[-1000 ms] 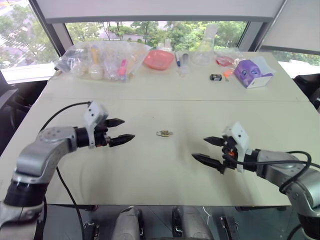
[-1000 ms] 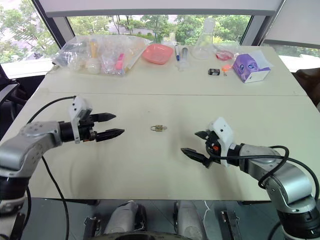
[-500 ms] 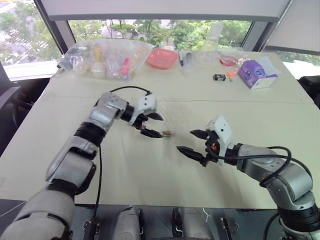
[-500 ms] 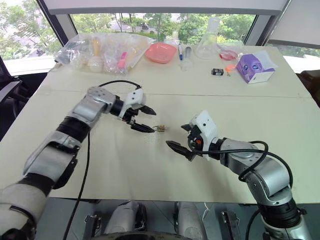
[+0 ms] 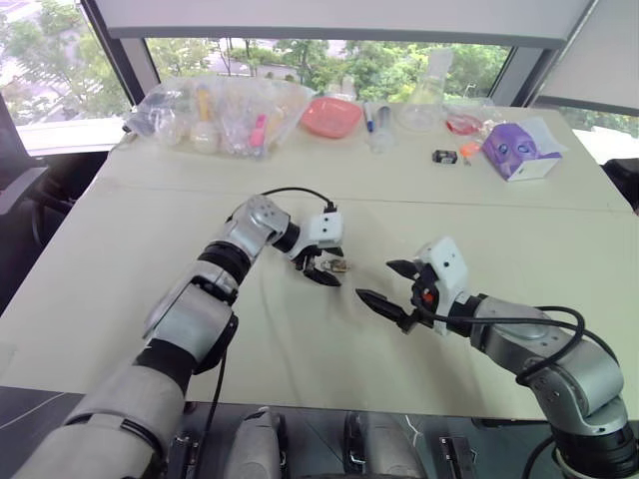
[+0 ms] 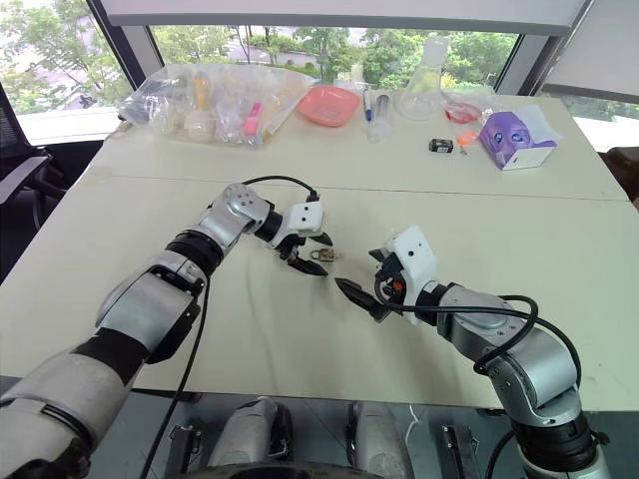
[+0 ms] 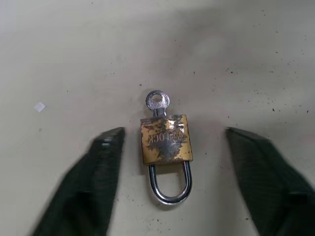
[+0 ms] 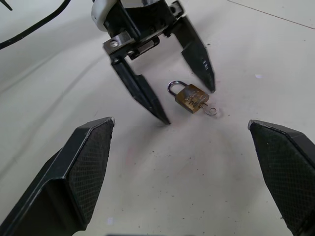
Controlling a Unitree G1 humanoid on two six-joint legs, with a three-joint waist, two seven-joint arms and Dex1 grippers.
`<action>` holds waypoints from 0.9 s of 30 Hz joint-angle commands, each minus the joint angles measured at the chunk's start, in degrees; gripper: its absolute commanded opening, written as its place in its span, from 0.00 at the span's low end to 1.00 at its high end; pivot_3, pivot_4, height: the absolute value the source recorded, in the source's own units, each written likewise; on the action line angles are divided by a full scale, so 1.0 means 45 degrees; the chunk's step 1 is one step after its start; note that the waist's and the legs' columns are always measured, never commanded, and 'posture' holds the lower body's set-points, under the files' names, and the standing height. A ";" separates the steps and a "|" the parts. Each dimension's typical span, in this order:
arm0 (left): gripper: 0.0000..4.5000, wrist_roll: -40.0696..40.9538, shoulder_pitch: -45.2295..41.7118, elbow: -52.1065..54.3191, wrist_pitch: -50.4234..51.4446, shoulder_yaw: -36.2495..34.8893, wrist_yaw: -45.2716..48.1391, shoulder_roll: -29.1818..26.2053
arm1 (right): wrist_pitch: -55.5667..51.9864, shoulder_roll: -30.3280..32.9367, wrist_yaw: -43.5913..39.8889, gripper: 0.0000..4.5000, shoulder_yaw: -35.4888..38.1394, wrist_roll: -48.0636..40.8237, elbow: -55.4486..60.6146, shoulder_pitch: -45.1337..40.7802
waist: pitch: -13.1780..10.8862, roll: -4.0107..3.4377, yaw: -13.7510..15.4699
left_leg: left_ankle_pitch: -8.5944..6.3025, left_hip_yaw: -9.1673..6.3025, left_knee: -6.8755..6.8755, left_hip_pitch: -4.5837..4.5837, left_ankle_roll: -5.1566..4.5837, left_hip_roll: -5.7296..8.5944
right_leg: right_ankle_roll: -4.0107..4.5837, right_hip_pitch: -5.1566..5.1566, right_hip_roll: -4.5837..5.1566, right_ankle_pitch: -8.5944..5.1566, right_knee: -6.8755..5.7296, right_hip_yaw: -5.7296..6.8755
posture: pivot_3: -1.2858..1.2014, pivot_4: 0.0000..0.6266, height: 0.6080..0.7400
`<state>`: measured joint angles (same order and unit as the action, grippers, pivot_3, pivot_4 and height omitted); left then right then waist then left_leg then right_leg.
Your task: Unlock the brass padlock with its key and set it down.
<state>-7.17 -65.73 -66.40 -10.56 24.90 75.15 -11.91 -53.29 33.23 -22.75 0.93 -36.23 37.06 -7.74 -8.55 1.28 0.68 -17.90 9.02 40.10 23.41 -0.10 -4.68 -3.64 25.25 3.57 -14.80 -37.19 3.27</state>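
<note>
The left gripper (image 7: 170,167) hangs low over the table (image 5: 150,230) with its two black fingers spread, one on each side of the brass padlock (image 7: 166,139) and neither touching it. The padlock lies flat between the fingertips (image 8: 160,114), its silvery shackle turned toward the gripper and still seated in the body; the key (image 7: 157,102) stands in the keyhole at the end away from the gripper, its round bow resting on the table. A second ago this gripper was well off to the robot's left, apart from the padlock; it has since swung in over it, which suggests that a grasp of the lock body is about to be made, though nothing is yet held. Just beyond the padlock, on the key's side, the right gripper (image 5: 388,282) hovers with its fingers wide apart and empty, having drawn slightly closer. From there it could take the key once the body is pinned. Far past both, along the table's window edge, lie a plastic bag (image 5: 215,115), a pink dish (image 5: 331,117) and a purple box (image 5: 519,150).
</note>
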 commanded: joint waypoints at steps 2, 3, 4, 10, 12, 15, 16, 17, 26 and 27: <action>0.18 -0.0702 0.0033 -0.0296 -0.0139 0.0061 0.0107 -0.0097 | 0.0235 -0.0056 0.0033 1.00 0.0394 -0.0079 0.0495 -0.0110 | 0.0000 0.0000 -0.0008 | 0.0000 -0.0004 0.0000 -0.0001 0.0000 -0.0001 | 0.0000 0.0000 -0.0002 0.0000 -0.0003 0.0001 | 0.52 0.24 1.00; 0.16 -0.0761 0.0069 -0.0277 -0.0179 0.0050 0.0143 -0.0139 | 0.0253 -0.0067 0.0023 1.00 0.0413 -0.0093 0.0471 -0.0104 | 0.0000 0.0000 -0.0009 | 0.0000 -0.0004 0.0000 -0.0002 0.0000 -0.0001 | 0.0000 0.0000 -0.0002 0.0000 -0.0004 0.0001 | 0.52 0.24 1.00; 0.16 -0.0854 0.0113 -0.0251 -0.0254 0.0052 0.0131 -0.0200 | 0.0262 -0.0103 0.0025 1.00 0.0427 -0.0115 0.0427 -0.0114 | 0.0000 0.0000 -0.0012 | 0.0000 -0.0004 0.0000 -0.0002 0.0000 -0.0001 | -0.0001 0.0000 -0.0001 0.0000 -0.0003 0.0001 | 0.52 0.24 1.00; 0.16 0.0085 0.0228 0.0809 -0.1847 -0.1296 -0.0497 -0.0603 | -0.0349 -0.2252 0.0909 1.00 0.2051 -0.2640 -0.0652 -0.0645 | 0.0001 0.0002 -0.0097 | 0.0002 -0.0005 0.0000 -0.0009 0.0003 -0.0009 | -0.0002 0.0004 -0.0006 0.0002 -0.0024 0.0000 | 0.52 0.24 1.00; 0.16 0.0776 0.0461 0.1669 -0.2218 -0.1900 0.0102 -0.0935 | -0.1236 -0.2754 0.1490 1.00 0.2714 -0.3991 -0.1128 -0.0954 | -0.0002 -0.0003 -0.0096 | 0.0003 -0.0004 0.0001 -0.0005 0.0005 -0.0012 | -0.0002 0.0012 -0.0006 0.0002 -0.0033 0.0001 | 0.52 0.24 1.00; 0.16 0.1419 0.0944 0.3051 -0.2355 -0.2468 0.0505 -0.1434 | -0.3225 -0.2587 0.2592 1.00 0.2859 -0.4625 -0.2129 -0.1454 | -0.0003 -0.0004 -0.0089 | 0.0010 0.0005 0.0000 0.0002 0.0017 -0.0016 | -0.0002 0.0020 -0.0001 0.0002 -0.0033 0.0000 | 0.52 0.24 1.00; 0.16 0.1694 0.1160 0.3669 -0.2141 -0.2624 0.0692 -0.1581 | -0.3421 -0.2591 0.2817 1.00 0.2911 -0.4689 -0.2402 -0.1662 | -0.0001 -0.0007 -0.0079 | 0.0015 0.0006 0.0000 0.0001 0.0025 -0.0016 | -0.0002 0.0018 0.0002 0.0002 -0.0032 0.0000 | 0.52 0.24 1.00; 0.16 0.1989 0.1393 0.4327 -0.1840 -0.2775 0.0860 -0.1699 | -0.3563 -0.2663 0.3003 1.00 0.3046 -0.4880 -0.2620 -0.1880 | 0.0000 -0.0008 -0.0052 | 0.0017 0.0009 0.0000 0.0002 0.0030 -0.0015 | -0.0002 0.0019 0.0005 0.0002 -0.0032 0.0000 | 0.52 0.24 1.00; 0.16 0.3327 0.3719 1.0478 0.1082 -0.3195 0.0573 -0.2919 | -0.3897 -0.3714 0.4584 1.00 0.4209 -0.8472 -0.3861 -0.3682 | -0.0001 -0.0024 -0.0074 | 0.0047 0.0017 -0.0004 0.0002 0.0083 -0.0018 | -0.0005 0.0018 -0.0006 0.0003 -0.0034 -0.0004 | 0.52 0.24 1.00; 0.16 0.3377 0.3923 1.0892 0.1227 -0.3202 0.0401 -0.2958 | -0.3898 -0.3642 0.4672 1.00 0.4162 -0.8736 -0.3906 -0.3710 | -0.0001 -0.0025 -0.0061 | 0.0048 0.0019 -0.0003 0.0002 0.0083 -0.0017 | -0.0005 0.0016 -0.0003 0.0003 -0.0033 -0.0004 | 0.52 0.24 1.00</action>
<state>6.36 -48.45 -21.63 -6.22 11.97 78.30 -24.99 -70.96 16.55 -2.48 18.58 -72.00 19.11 -23.49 -8.56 1.17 0.41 -17.69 9.11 40.09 23.42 0.28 -4.74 -3.67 25.32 3.57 -14.78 -37.34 3.25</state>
